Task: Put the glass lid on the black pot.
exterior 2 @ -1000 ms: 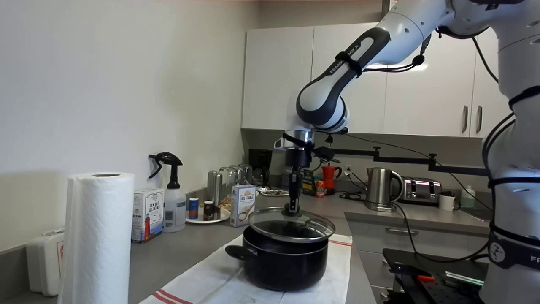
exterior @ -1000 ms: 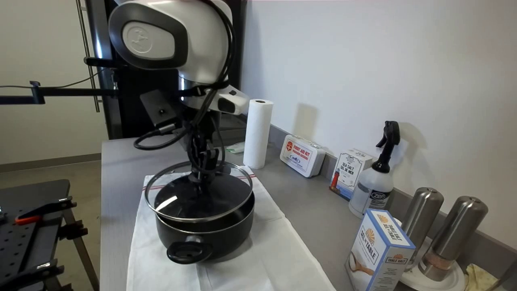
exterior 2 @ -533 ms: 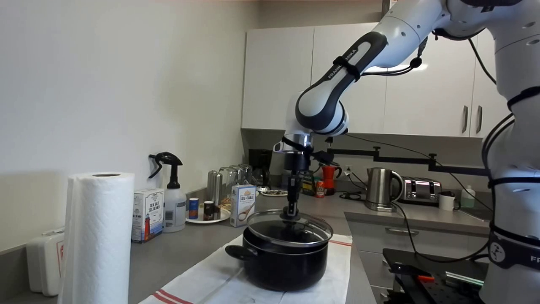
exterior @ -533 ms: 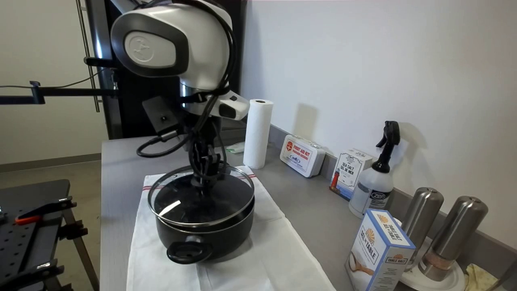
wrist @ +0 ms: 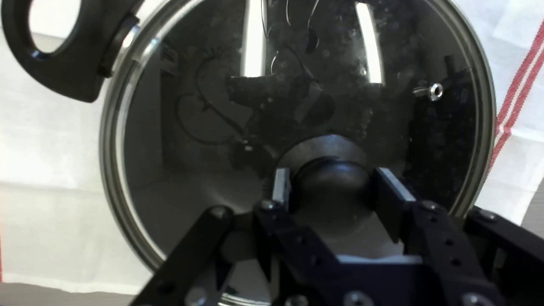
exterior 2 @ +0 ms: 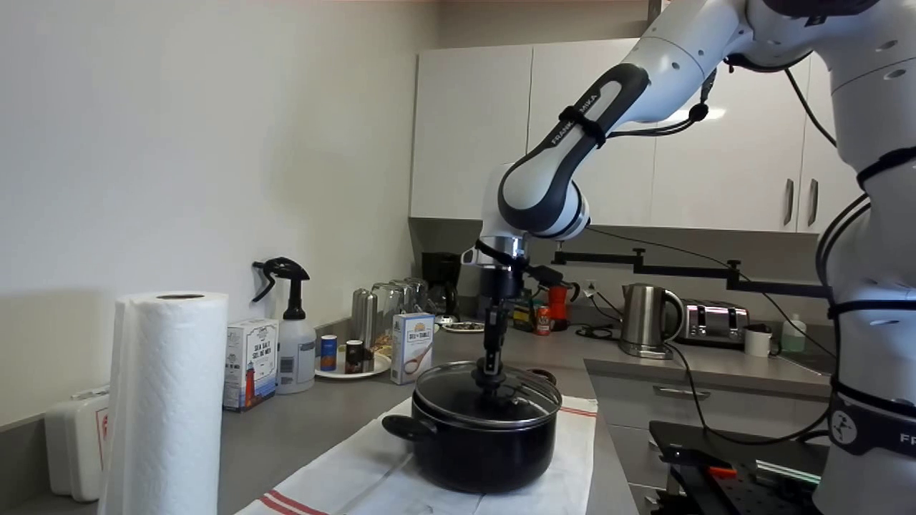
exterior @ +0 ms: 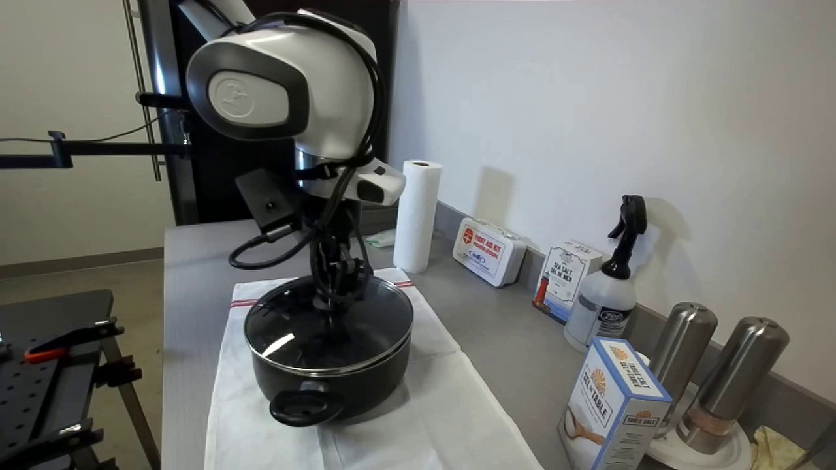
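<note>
The claw [wrist: 333, 187] held the dark knob [wrist: 331, 178] of the glass lid [exterior: 379, 316], its jaws narrow and one at each side, as the wrist view showed. In both exterior views the lid lay slightly off-centre over the mouth of the black pot [exterior 2: 486, 458], its metal rim [wrist: 114, 161] not yet fully seated on that of the pot. The pot stood upright on a white cloth [exterior: 457, 405] spread over the bench [exterior: 457, 307]. A paper towel roll [exterior: 418, 215] stood just beside a corner of the cloth.

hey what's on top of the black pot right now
The glass lid covers the black pot, with the fingers on either side of its knob. The pot's inside can't be made out through the dark, reflecting glass.
</note>
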You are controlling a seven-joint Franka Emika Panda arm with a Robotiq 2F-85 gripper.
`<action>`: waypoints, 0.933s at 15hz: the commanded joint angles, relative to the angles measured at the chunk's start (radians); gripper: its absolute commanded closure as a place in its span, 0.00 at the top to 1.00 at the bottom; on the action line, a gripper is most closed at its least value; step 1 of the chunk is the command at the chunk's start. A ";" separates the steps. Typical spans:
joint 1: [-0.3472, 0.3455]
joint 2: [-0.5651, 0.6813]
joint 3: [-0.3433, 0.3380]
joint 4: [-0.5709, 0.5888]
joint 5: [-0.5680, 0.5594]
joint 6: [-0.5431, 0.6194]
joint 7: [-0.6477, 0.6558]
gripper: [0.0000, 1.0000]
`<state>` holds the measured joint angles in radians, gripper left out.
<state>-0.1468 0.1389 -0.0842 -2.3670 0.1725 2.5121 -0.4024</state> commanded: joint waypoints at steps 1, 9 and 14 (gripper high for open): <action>-0.003 0.003 0.011 0.020 0.011 0.004 0.002 0.25; 0.005 0.029 0.022 0.041 -0.013 -0.002 0.018 0.25; 0.003 0.037 0.022 0.049 -0.015 -0.014 0.020 0.25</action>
<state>-0.1447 0.1730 -0.0717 -2.3409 0.1684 2.5125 -0.4024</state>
